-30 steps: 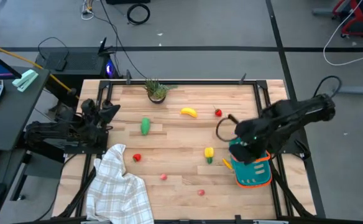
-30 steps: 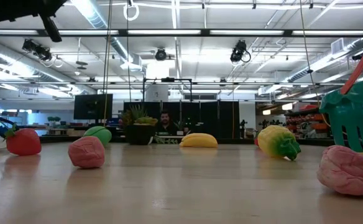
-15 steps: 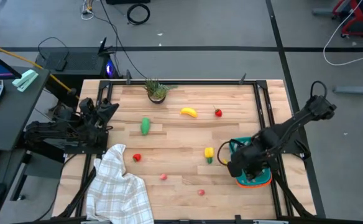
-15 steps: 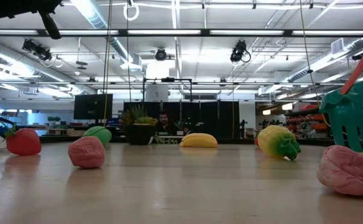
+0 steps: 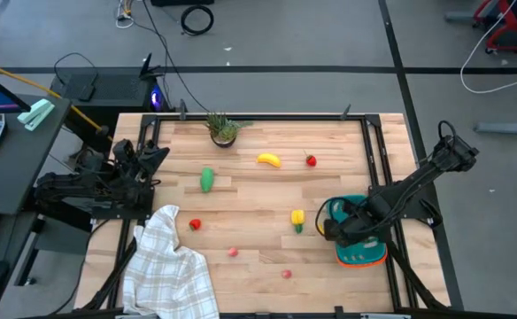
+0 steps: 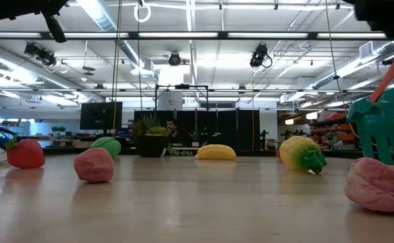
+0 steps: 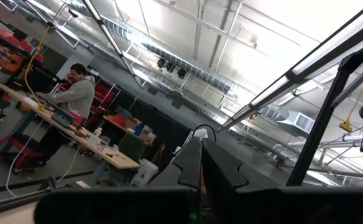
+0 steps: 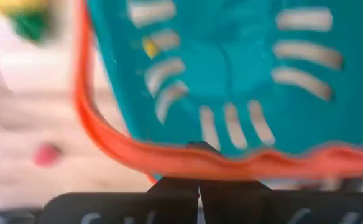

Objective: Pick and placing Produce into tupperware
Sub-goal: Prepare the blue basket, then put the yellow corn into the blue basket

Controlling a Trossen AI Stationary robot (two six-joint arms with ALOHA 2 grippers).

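The teal basket tub (image 5: pixel 365 252) with its orange rim stands at the table's right, near the front. It also shows in the low view (image 6: pixel 386 128). My right gripper (image 5: pixel 329 227) is shut, low at the tub's left rim (image 8: pixel 125 146). The produce lies loose on the wood. It is a banana (image 5: pixel 268 159), a green vegetable (image 5: pixel 207 179), a yellow pepper (image 5: pixel 297 219) and small red fruits (image 5: pixel 311 160) (image 5: pixel 195 224) (image 5: pixel 233 252). My left gripper (image 5: pixel 157 159) is shut at the table's left edge and touches nothing. My right gripper's shut fingers (image 8: pixel 181 186) lie right at the tub's orange rim (image 8: pixel 169 163). The rim runs across in front of them, and only a dark tip (image 8: pixel 197 147) shows beyond it, over the tub's inside. I cannot tell whether they touch the rim.
A white checked cloth (image 5: pixel 170 266) lies at the near left corner. A small potted plant (image 5: pixel 223 128) stands at the far edge. One more red fruit (image 5: pixel 286 274) lies near the front. A small red fruit lies between the pepper and the cloth.
My right gripper has come down from above the tub and gone toward the table's near edge, ending low at the tub's left rim. The tub and the produce have stayed in place.
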